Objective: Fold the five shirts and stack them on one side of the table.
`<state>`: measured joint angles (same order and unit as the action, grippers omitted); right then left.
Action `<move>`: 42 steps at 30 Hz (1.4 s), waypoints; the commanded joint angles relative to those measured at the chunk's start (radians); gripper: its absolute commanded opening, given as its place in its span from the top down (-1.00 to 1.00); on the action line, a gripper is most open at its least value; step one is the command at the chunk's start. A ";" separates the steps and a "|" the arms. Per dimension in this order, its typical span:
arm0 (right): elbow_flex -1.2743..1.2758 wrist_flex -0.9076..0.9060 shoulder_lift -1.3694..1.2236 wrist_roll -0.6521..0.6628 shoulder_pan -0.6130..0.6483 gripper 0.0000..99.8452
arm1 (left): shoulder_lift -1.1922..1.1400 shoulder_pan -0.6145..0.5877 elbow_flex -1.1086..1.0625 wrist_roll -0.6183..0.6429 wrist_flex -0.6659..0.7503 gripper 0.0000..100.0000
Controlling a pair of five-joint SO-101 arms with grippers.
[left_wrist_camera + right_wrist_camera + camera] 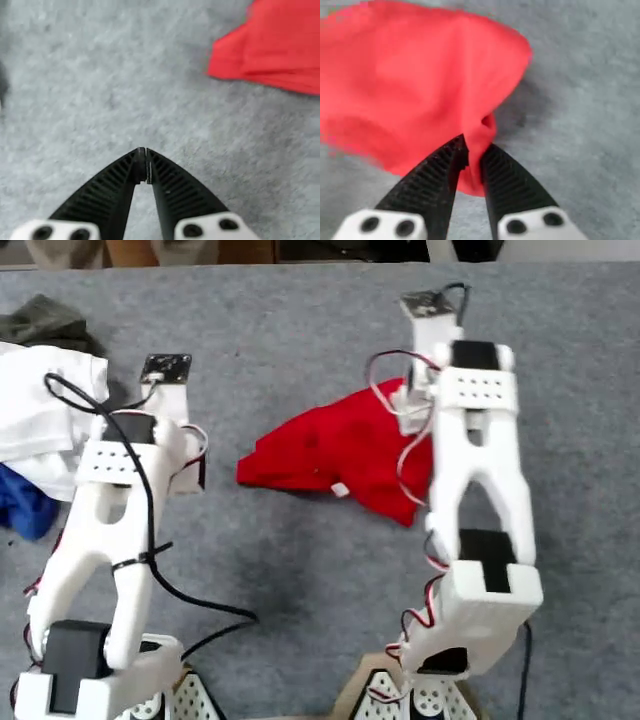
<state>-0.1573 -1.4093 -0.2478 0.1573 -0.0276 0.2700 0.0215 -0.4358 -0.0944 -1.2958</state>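
A red shirt (335, 455) lies bunched on the grey table (300, 570) near the middle. My right gripper (472, 162) is shut on a pinched fold of the red shirt (420, 85) at its right edge; in the high view that arm (470, 430) stands over the shirt's right side. My left gripper (141, 167) is shut with nothing in it, above bare table, left of the shirt's corner (270, 45). The left arm (130, 470) stands at the left of the table.
A pile of shirts sits at the table's left edge: a white one (40, 410), a blue one (22, 502) and a dark olive one (45, 320). Black cable (160, 570) loops around the left arm.
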 commanded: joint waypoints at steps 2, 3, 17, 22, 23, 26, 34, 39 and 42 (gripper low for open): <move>0.030 0.055 0.004 0.011 -0.117 0.80 | 0.031 0.057 -0.011 0.098 0.115 0.74; 0.031 0.058 0.004 0.014 -0.139 0.74 | 0.031 0.066 -0.021 0.129 0.146 0.69; 0.001 -0.063 0.012 0.058 -0.352 0.50 | 0.030 0.106 -0.222 0.230 0.460 0.60; -0.097 -0.222 0.012 0.051 -0.309 0.50 | 0.028 0.117 -0.292 0.262 0.571 0.60; -0.120 -0.255 0.013 0.051 -0.292 0.51 | 0.028 0.114 -0.301 0.288 0.594 0.60; -0.188 -0.341 0.042 0.049 -0.228 0.66 | 0.021 0.110 -0.324 0.344 0.643 0.60; -0.248 -0.371 0.197 0.049 0.064 0.87 | -0.127 0.005 -0.293 0.342 0.644 0.85; -0.248 -0.336 0.168 0.049 0.286 0.87 | -0.140 -0.121 -0.276 0.342 0.646 0.96; -0.248 -0.269 0.093 0.049 0.394 0.87 | -0.140 -0.166 -0.285 0.342 0.651 0.96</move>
<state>-0.3598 -1.7361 -0.1220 0.2094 0.2654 0.1274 -0.1028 -0.7580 0.2432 -0.6636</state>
